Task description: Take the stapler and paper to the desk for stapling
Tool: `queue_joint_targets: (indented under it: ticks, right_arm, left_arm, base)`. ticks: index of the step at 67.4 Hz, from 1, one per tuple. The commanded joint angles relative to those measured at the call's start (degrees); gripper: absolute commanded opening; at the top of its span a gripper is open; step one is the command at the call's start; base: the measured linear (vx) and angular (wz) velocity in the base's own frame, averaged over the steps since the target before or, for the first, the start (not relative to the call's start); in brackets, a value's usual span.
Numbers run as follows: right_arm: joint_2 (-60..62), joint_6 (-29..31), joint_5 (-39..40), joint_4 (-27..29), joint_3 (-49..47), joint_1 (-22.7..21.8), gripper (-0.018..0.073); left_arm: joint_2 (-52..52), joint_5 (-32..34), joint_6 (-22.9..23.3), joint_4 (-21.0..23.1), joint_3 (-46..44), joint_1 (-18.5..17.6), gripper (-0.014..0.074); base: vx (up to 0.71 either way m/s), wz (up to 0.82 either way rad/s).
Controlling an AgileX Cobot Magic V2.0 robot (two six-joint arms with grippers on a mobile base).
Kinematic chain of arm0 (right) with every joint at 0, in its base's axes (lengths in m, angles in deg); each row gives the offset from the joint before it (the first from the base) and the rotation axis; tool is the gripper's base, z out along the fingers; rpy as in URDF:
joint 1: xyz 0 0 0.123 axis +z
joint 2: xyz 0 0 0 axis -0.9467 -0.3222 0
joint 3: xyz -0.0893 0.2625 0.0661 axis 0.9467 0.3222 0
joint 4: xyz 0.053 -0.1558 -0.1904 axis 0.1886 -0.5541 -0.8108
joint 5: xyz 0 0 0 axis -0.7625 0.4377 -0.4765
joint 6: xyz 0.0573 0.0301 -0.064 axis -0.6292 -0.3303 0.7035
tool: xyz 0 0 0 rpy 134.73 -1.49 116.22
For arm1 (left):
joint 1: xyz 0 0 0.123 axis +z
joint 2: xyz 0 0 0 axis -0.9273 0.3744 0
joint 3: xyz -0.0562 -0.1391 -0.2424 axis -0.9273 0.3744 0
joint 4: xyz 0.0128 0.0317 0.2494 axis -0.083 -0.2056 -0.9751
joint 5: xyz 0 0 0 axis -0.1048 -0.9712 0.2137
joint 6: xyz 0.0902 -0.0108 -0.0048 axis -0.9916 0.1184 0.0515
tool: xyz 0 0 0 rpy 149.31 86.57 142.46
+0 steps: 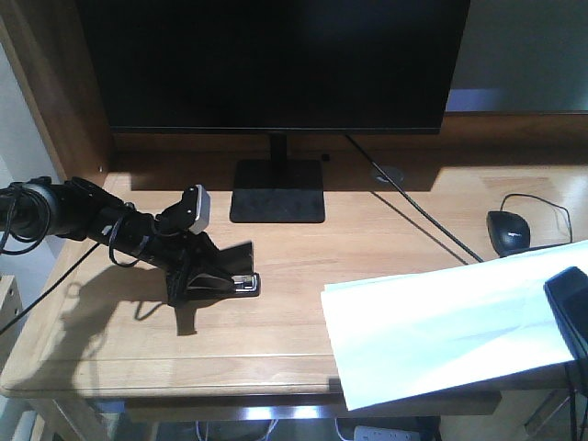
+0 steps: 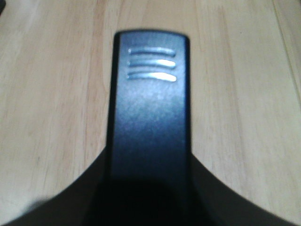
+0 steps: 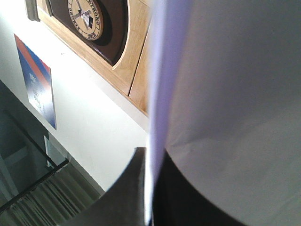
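Left gripper [image 1: 220, 276] is down at the desk's [image 1: 367, 248] left-centre, about midway front to back, right over the stapler [image 2: 150, 117], which lies flat on the wood. Whether it's clamped, I cannot tell. Over at the front-right corner, the right gripper [image 1: 570, 308] is clenched on the paper [image 1: 441, 331], and the sheet overhangs the front edge, just in front of the mouse [image 1: 508, 230].

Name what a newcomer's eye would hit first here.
The big black monitor fills the back of the desk. A large white paper juts over the front right edge, with the right gripper on it. At left, the left gripper sits at the small stapler.
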Motion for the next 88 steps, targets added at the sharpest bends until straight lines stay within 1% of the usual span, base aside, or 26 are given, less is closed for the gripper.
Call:
queue_joint_targets:
  ticks: [1, 7, 14, 26, 31, 37, 54, 71, 79, 88]
  right_arm:
    - [-0.16, 0.5, 3.89, 0.39, 1.42, -0.05, -0.0005]
    - [-0.16, 0.5, 3.89, 0.39, 1.42, -0.05, -0.0005]
    - [-0.16, 0.5, 3.89, 0.39, 1.42, -0.05, -0.0005]
    - [-0.16, 0.5, 3.89, 0.39, 1.42, -0.05, -0.0005]
    - [-0.16, 0.5, 3.89, 0.39, 1.42, -0.05, -0.0005]
    - [-0.16, 0.5, 3.89, 0.39, 1.42, -0.05, -0.0005]
    - [-0.16, 0.5, 3.89, 0.39, 1.42, -0.05, -0.0005]
    - [-0.16, 0.5, 3.89, 0.39, 1.42, -0.05, -0.0005]
    - [-0.16, 0.5, 3.89, 0.39, 1.42, -0.05, -0.0005]
    - [-0.16, 0.5, 3.89, 0.39, 1.42, -0.05, -0.0005]
  left_arm:
    - [-3.69, -1.93, 3.33, 1.54, -1.38, -0.29, 0.0337]
    - [-4.19, -1.27, 4.79, 1.49, -1.38, -0.29, 0.04]
    - [-5.56, -1.26, 4.79, 1.5, -1.38, -0.29, 0.0444]
    - [-9.77, 0.74, 4.55, 1.43, -1.38, 0.05, 0.0436]
    - [-11.43, 1.03, 4.55, 1.14, -1.33, 0.06, 0.04]
    - [-12.45, 0.86, 4.55, -0.56, -1.33, 0.06, 0.0323]
    - [-12.64, 1.02, 4.55, -1.59, -1.33, -0.08, -0.001]
    - [-12.64, 0.78, 4.61, -1.59, -1.33, -0.08, -0.0008]
    - [-12.64, -1.52, 4.7, -1.52, -1.33, -0.08, -0.0008]
    - [-12.64, -2.48, 4.7, -1.52, -1.33, -0.08, -0.0008]
  base:
    - [0.0, 0.0]
    - [0.0, 0.0]
    - [0.0, 0.0]
    - [0.0, 0.0]
    - [0.0, 0.0]
    - [0.0, 0.0]
    - [0.0, 0.0]
    - [0.0, 0.0]
    - [0.0, 0.0]
    - [0.0, 0.0]
